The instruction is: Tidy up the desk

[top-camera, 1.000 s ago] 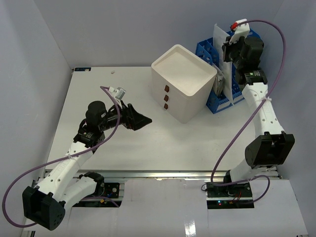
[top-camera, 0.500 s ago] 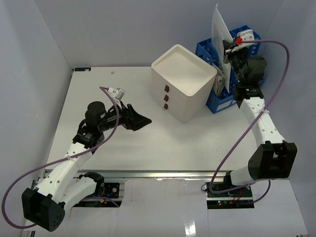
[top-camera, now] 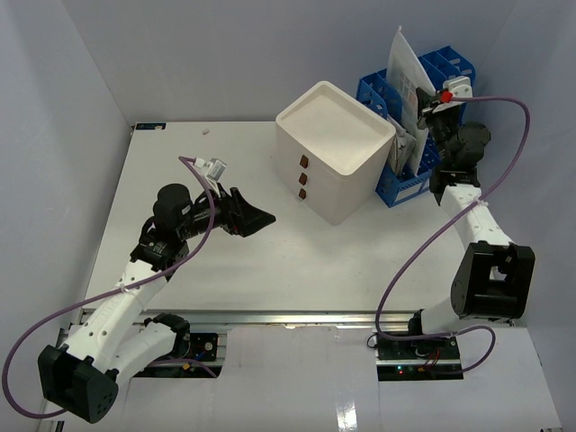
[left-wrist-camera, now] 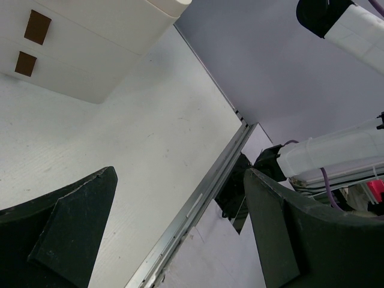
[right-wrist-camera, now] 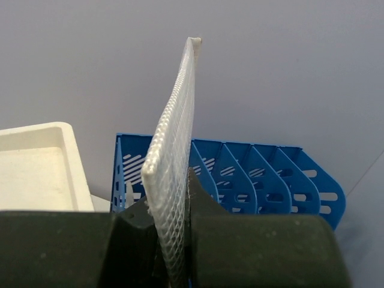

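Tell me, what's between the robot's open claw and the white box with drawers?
Nothing but bare white desk. In the top view, the left gripper and the drawer box have only tabletop between them.

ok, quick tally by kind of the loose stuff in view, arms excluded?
White three-drawer box: 1
Blue file rack: 1
White mesh pouch, clamped in the right gripper above the rack: 1
Pale item standing in a rack slot, kind unclear: 1
Total: 4
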Action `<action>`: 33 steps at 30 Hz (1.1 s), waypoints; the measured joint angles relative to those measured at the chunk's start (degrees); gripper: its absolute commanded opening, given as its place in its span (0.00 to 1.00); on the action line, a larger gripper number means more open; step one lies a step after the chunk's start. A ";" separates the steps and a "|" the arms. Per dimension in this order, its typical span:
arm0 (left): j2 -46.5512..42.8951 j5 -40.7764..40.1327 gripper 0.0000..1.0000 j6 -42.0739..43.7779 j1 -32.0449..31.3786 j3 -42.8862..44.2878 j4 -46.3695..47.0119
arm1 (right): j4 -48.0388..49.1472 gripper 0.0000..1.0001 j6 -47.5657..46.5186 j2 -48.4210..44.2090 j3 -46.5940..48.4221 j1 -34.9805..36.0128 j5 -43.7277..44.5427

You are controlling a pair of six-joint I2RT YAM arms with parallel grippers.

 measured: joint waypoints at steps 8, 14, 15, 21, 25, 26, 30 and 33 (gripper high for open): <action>-0.07 -0.01 0.98 0.02 0.00 0.00 -0.39 | 6.88 0.08 0.06 2.14 -1.52 -2.68 -4.74; 0.14 0.00 0.98 0.23 0.00 0.00 -0.50 | 8.36 0.08 0.24 7.28 0.79 -4.09 -8.35; 0.28 0.00 0.98 0.24 0.00 0.00 -0.51 | 8.36 0.08 0.36 8.10 1.51 -4.36 -8.44; 0.78 0.00 0.98 0.40 0.00 0.00 -0.45 | 8.64 0.90 1.82 8.24 1.41 -5.05 -10.61; 1.16 0.03 0.98 0.44 0.00 0.00 -0.36 | 6.99 0.90 0.38 4.89 -0.17 -4.58 -12.02; 1.25 0.02 0.98 0.44 0.00 0.00 -0.35 | 4.40 0.90 -0.65 3.33 -0.16 -4.15 -11.56; 1.31 0.03 0.98 0.58 0.00 0.00 -0.22 | -10.44 0.90 -3.97 -2.50 4.44 -1.49 -8.44; 1.31 0.11 0.98 1.30 0.00 0.15 -0.37 | -23.76 0.90 -5.20 -5.37 12.03 -0.22 -7.57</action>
